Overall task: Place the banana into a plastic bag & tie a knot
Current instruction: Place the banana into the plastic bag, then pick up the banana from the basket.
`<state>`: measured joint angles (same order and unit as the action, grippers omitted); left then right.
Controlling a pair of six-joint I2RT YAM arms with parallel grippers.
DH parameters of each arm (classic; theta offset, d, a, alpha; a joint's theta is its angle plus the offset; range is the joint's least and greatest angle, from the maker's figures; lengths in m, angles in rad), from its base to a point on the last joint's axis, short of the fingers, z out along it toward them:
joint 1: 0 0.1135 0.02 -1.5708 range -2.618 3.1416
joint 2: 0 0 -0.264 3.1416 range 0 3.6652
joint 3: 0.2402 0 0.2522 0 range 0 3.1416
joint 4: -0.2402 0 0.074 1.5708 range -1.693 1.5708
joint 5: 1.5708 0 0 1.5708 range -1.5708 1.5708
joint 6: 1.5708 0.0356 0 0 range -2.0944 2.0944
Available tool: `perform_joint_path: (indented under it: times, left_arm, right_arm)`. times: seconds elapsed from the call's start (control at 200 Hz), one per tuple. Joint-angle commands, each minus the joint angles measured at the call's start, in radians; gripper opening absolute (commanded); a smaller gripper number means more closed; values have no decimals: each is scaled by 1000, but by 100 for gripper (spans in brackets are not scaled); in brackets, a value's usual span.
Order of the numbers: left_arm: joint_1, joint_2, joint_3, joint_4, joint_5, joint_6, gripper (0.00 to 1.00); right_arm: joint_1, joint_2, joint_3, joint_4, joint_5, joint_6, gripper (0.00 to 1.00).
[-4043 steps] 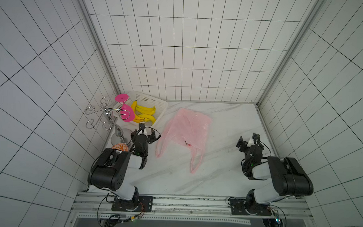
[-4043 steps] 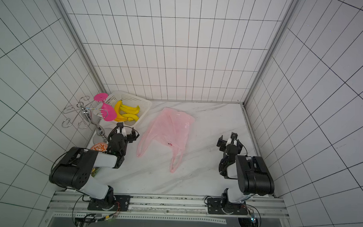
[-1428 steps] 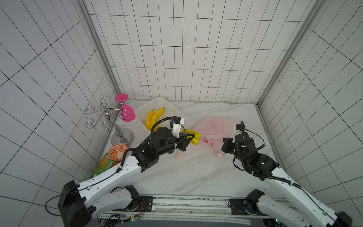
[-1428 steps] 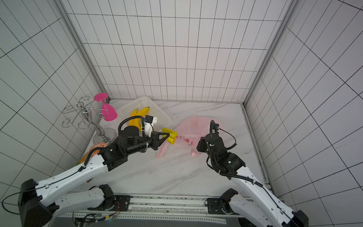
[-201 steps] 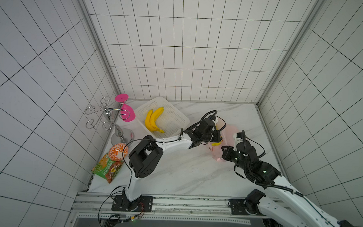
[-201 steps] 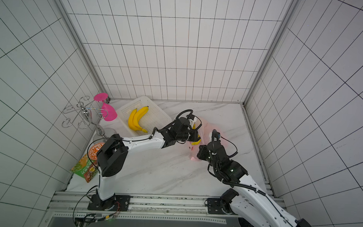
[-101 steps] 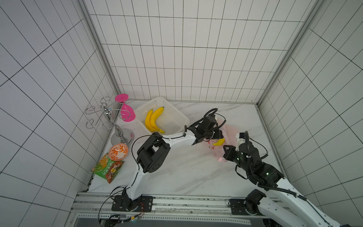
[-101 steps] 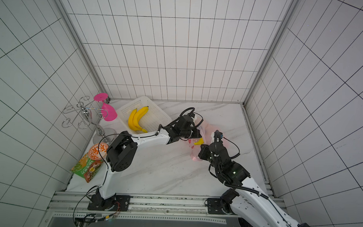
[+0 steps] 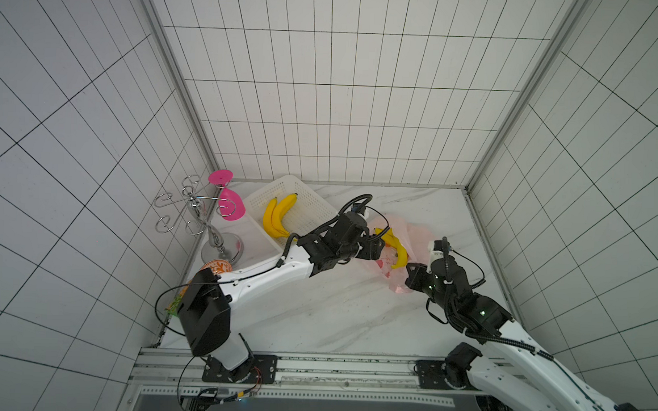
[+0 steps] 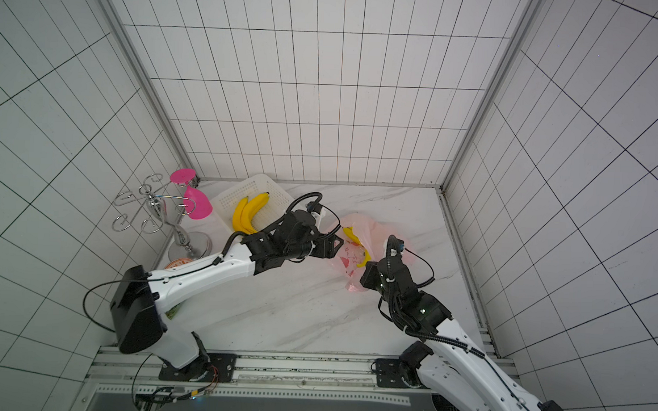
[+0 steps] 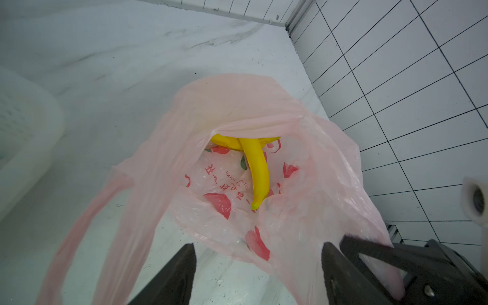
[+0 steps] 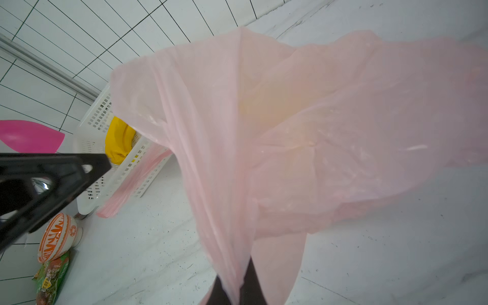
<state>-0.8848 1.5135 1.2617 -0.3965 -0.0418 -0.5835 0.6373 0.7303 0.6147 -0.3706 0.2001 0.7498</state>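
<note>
White-tiled walls enclose the marble worktop [image 9: 335,312]. Toward its right rear sits the plastic bag [image 9: 418,234], mouth open, with two bananas [image 11: 257,169] resting inside on the printed film. At the near edge, the right claw [image 12: 235,284] is clamped on gathered bag film (pinched between both fingers). At the mouth, the left claw [image 11: 257,250] hangs with jaws spread, holding nothing. Nearby, the white basket [image 9: 320,206] holds two bananas [image 9: 278,219].

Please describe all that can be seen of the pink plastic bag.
The plastic bag is thin, translucent pale pink with red print. The shut right gripper pinches one edge and holds it raised, so the mouth gapes open. Two bananas lie inside. A loop handle hangs loose, untied.
</note>
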Motion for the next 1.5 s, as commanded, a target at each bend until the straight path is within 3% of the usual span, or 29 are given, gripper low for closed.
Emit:
perform_joint_path:
  times: [0.0,0.15,0.31,0.68,0.795,1.019,1.194,1.429,1.494]
  left_arm:
    - [37,-86,-17,-116,-206,97,76]
    - [235,-91,9,-164,-269,169,76]
    - [427,47,84,-212,-302,188,76]
    - [623,430,349,-310,-352,198,75]
    - [647,510,403,-307,-379,244,73]
    - [684,597,439,-306,-297,246,70]
    - [687,625,439,-310,-258,241,58]
    - [691,666,460,-326,-260,231,57]
    - [690,672,464,-330,-255,227,53]
  right_arm:
    - [4,2,53,-10,19,-6,0]
    - [4,-1,45,5,12,-2,0]
    - [5,-11,34,10,0,2,0]
    - [4,-35,6,13,-23,3,0]
    - [4,-45,2,10,-22,3,0]
    - [4,-46,20,-10,-11,-8,0]
    - [4,-38,25,-10,-8,-10,0]
    - [4,-34,34,-13,-5,-13,0]
    - [4,-31,37,-16,-3,-15,0]
